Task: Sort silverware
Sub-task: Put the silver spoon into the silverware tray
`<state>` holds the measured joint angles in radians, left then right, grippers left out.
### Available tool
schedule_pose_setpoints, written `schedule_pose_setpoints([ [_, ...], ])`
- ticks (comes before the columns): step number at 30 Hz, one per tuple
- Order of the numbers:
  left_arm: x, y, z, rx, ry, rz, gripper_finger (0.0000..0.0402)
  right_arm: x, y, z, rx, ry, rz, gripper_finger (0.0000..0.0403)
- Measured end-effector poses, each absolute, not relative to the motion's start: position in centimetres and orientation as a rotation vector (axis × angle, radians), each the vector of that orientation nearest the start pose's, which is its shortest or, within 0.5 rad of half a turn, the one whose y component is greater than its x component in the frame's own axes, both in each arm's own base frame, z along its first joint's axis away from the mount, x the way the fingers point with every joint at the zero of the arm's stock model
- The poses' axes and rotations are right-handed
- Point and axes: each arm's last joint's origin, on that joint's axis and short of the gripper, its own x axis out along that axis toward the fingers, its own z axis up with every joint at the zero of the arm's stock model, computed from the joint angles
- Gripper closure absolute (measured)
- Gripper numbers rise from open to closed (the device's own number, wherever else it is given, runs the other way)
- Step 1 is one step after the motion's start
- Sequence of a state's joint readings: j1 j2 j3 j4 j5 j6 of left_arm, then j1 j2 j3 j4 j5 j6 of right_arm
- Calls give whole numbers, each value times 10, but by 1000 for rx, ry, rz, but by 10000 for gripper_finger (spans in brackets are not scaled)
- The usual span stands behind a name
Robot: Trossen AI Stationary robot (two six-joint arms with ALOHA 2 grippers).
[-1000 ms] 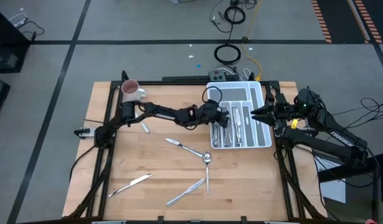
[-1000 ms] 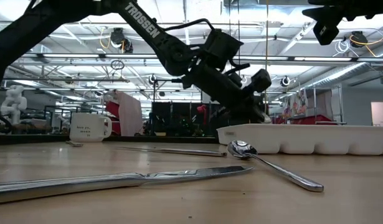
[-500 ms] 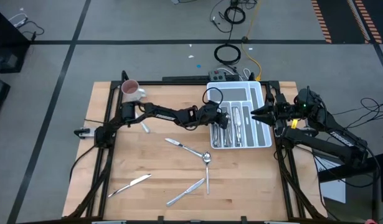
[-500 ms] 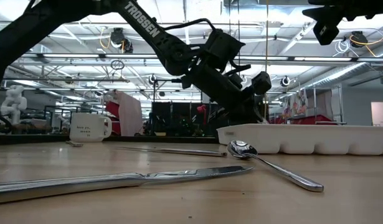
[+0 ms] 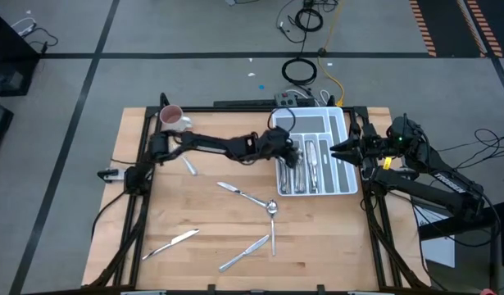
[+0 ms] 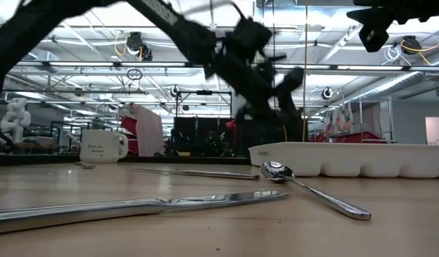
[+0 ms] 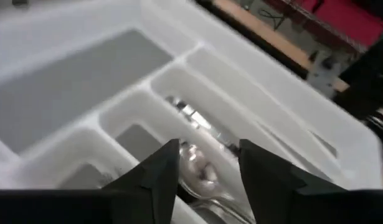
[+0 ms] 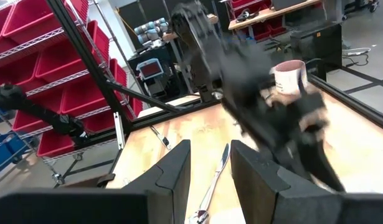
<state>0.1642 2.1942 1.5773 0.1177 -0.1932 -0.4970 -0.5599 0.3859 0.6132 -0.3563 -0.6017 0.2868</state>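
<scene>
The silverware [image 5: 270,206] is all slim shiny silver metal, and it's split between two spots. Loose on the wooden surface [image 5: 202,221] there's a spoon [image 6: 308,188] crossed with another long piece near the middle, two knives [image 5: 171,243] toward the front edge, and one small piece [image 5: 188,167] near the white mug [image 5: 172,119]. The rest already sits in the long slots of the white divided tray [image 5: 347,156] at the right side; the left wrist view shows a couple of gleaming pieces [image 7: 197,160] lying in one compartment, right under the fingers.

The left gripper [image 5: 291,152] hangs over the tray's left edge with its fingers spread apart and nothing between them. The right gripper [image 5: 335,150] hovers at the tray's right edge, fingers partly apart and empty.

The surface is a light butcher-block top in a black frame, on a grey floor with black tape lines and cables coiled behind it. From the low view the room looks like a big workshop with bright ceiling lights, and the right wrist view catches red storage bins [image 8: 85,81] on racks.
</scene>
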Motion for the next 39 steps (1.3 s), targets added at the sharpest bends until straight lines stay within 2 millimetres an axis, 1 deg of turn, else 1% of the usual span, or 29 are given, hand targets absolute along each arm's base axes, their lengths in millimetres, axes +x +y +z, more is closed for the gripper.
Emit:
schedule_pose_setpoints([
  [3,473,81,217,-398,430,439,225,86,-35,304,364,124,26,298],
  [6,452,68,247,-391,527,409,224,86,-34,302,373,142,23,298],
  [8,435,58,260,-417,629,403,224,86,-34,301,369,150,23,298],
  [10,424,46,260,-437,746,383,224,86,-34,301,362,150,24,298],
  [11,419,39,256,-447,802,381,224,86,-34,301,358,151,24,298],
  [13,410,24,237,-457,907,389,224,86,-34,301,347,150,25,298],
  [17,405,-6,205,-485,919,352,224,86,-34,301,345,151,25,298],
  [20,400,-18,181,-481,901,333,224,86,-34,300,345,152,25,298],
  [22,398,-21,172,-470,858,325,224,86,-34,300,344,152,25,298],
  [27,395,-18,153,-494,774,297,224,86,-34,301,339,152,25,298],
  [32,402,-19,132,-536,807,179,224,86,-34,300,347,152,24,298],
  [36,407,-23,127,-532,783,94,224,86,-34,300,351,156,24,298],
  [39,408,-22,127,-524,776,89,224,86,-34,300,352,157,23,298],
])
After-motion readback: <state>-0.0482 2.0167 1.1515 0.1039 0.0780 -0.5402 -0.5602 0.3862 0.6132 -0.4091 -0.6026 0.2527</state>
